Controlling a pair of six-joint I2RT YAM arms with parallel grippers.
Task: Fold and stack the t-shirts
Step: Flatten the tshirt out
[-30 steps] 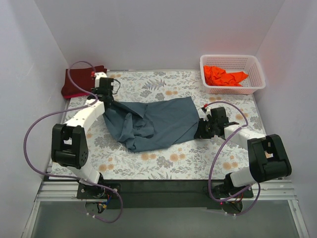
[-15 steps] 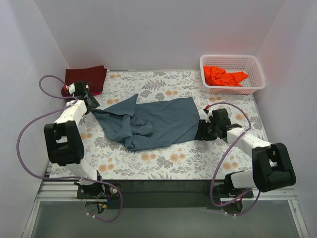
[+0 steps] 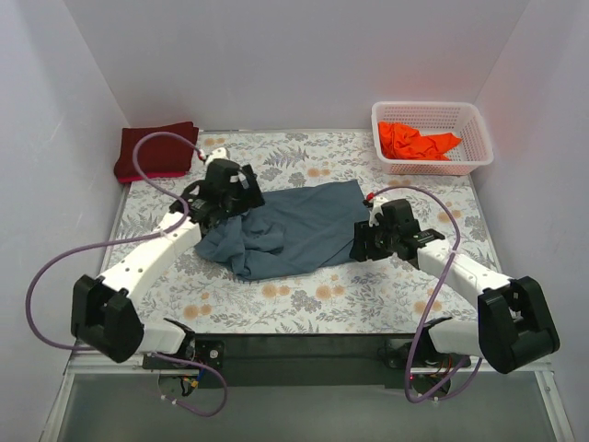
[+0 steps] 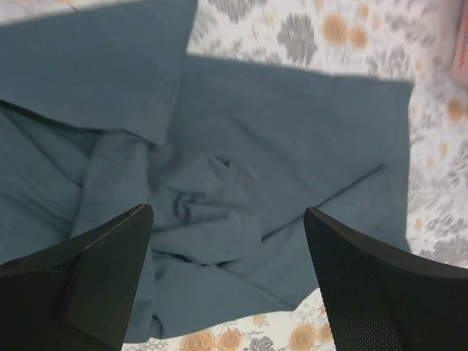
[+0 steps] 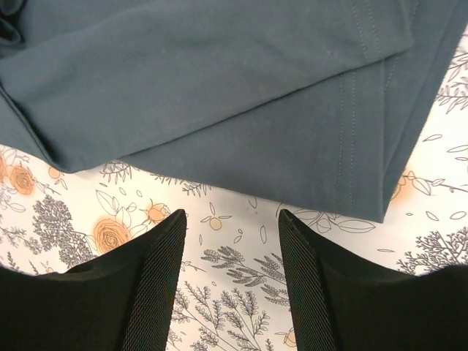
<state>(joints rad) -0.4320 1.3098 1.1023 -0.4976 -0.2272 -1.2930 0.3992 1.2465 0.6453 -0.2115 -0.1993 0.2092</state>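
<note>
At the middle of the floral table lies the slate blue-grey t-shirt, flat on its right half and bunched into folds on its left. Above the bunched part the left jaws stand wide apart, gripping nothing. The right jaws are released too, over the table just beside the shirt's right hem. A folded maroon t-shirt sits at the far left corner. An orange t-shirt lies crumpled in the lattice basket at the far right.
</note>
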